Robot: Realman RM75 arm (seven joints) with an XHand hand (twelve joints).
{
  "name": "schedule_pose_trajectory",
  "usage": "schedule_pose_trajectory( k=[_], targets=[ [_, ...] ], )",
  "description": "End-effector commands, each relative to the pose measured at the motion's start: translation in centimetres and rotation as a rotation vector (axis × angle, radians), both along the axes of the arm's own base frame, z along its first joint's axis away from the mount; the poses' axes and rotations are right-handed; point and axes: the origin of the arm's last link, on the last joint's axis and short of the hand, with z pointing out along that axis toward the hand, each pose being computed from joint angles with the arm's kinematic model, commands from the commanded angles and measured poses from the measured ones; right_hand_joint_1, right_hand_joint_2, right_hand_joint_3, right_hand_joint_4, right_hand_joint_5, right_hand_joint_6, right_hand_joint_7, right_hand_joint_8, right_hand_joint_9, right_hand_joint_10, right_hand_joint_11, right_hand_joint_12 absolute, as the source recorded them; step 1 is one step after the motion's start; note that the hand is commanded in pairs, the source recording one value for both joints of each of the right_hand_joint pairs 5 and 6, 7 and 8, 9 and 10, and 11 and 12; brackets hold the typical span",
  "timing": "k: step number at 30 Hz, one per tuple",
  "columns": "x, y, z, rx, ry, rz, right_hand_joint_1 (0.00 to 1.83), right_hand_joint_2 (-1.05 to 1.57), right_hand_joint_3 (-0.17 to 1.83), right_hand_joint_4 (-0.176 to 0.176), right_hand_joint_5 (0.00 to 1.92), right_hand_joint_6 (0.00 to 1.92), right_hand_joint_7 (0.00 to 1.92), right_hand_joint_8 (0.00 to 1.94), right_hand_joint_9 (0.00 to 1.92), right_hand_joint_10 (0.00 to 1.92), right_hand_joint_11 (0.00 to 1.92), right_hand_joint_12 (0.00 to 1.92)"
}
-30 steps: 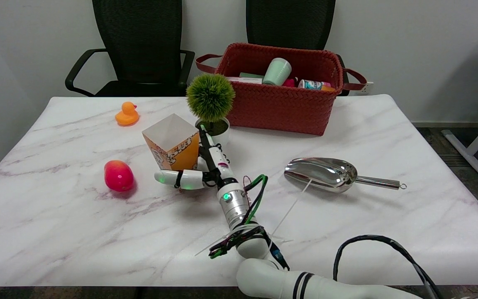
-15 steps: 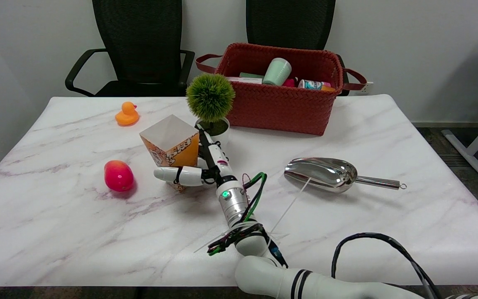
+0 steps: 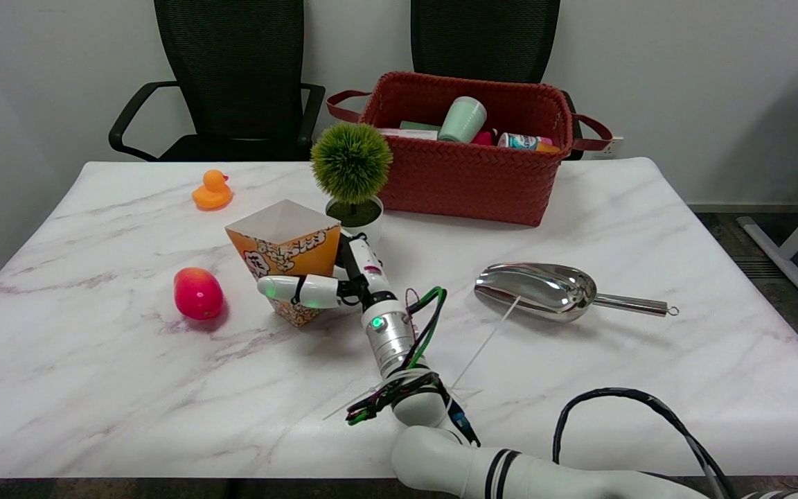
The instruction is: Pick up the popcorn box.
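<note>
**Popcorn box in the right hand's grip, left of centre**

The popcorn box (image 3: 283,253) sits left of the frame's centre, tilted with its open top facing the camera. The right hand (image 3: 326,281) holds it — a white finger (image 3: 295,290) lies across its front, the rest of the hand presses its right side. Just behind stands a small potted plant (image 3: 352,166). A red fruit (image 3: 198,293) lies to the left, a rubber duck (image 3: 212,190) at upper left — a metal scoop (image 3: 544,290) to the right, a red basket (image 3: 472,173) at upper centre.
</note>
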Motion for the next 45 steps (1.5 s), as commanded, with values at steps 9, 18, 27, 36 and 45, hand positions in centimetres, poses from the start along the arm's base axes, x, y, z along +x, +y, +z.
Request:
schedule_pose_trajectory(
  k=[9,18,27,36,45],
  targets=[
    [2.0,1.2,0.7,-0.060,-0.044,0.105,0.96,0.48,-0.02,0.000,0.47,0.47,0.98,0.98,0.81,0.81,0.59,0.59],
    [2.6,2.1,0.9,-0.071,-0.075,0.128,0.98,0.46,0.02,0.000,0.47,0.47,0.96,0.96,0.82,0.82,0.61,0.61],
    [3.3,2.7,0.9,-0.075,-0.099,0.158,0.99,0.45,0.08,0.000,0.45,0.45,1.00,1.00,0.80,0.80,0.61,0.61],
    [4.2,3.1,1.6,-0.099,-0.114,0.199,0.99,0.46,0.11,0.000,0.45,0.45,1.06,1.06,0.80,0.80,0.63,0.63],
    [4.7,3.1,2.0,-0.119,-0.117,0.223,0.98,0.46,0.11,0.000,0.74,0.74,1.09,1.09,0.81,0.81,0.65,0.65]
  ],
)
